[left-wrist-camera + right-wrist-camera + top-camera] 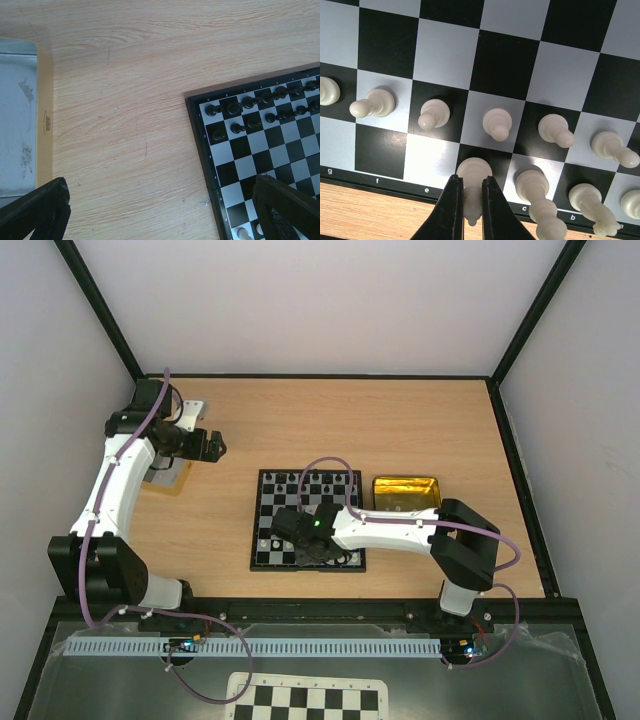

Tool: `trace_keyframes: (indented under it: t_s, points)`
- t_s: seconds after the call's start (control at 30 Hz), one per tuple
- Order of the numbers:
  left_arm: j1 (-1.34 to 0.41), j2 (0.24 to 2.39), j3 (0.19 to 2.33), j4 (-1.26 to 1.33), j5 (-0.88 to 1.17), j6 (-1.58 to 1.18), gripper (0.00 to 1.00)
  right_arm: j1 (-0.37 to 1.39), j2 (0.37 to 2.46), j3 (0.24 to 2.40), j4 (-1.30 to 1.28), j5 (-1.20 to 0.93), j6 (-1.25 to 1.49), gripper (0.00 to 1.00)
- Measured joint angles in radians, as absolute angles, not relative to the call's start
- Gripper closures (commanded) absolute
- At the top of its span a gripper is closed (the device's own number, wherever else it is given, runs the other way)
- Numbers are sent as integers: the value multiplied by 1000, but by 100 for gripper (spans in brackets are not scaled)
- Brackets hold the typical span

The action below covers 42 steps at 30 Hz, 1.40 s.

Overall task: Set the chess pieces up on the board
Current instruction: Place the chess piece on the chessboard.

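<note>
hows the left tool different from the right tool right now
The left tool stands wide open; the right tool is shut on a white piece. The left tool hangs over the table, off to the left of the board; the right tool is at the board's near edge. Both have black fingers.

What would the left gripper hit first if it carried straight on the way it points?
Most likely bare tabletop between the grey tray and the board; the left gripper's line shows nothing else, depth unclear.
</note>
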State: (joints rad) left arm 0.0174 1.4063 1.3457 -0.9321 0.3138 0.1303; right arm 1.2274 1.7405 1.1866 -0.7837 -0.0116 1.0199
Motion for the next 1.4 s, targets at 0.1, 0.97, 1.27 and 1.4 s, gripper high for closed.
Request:
trace_keyframes:
  t_s: [0.1,0.97,1.27,1.4]
  points:
    - [17,1408,1346,-932,314,130,1,1225,1740,1187,-784,-12,1018,98]
    - [16,1434,1346,-929,314,130,1,1224,1748,1187,-784,-24,1010,98]
    - [16,1435,1355,-927,314,130,1,1224,1748,1187,-784,-27,1010,98]
    - [16,1437,1357,-926,314,130,1,1224,1748,1186,-784,-27,1010,98]
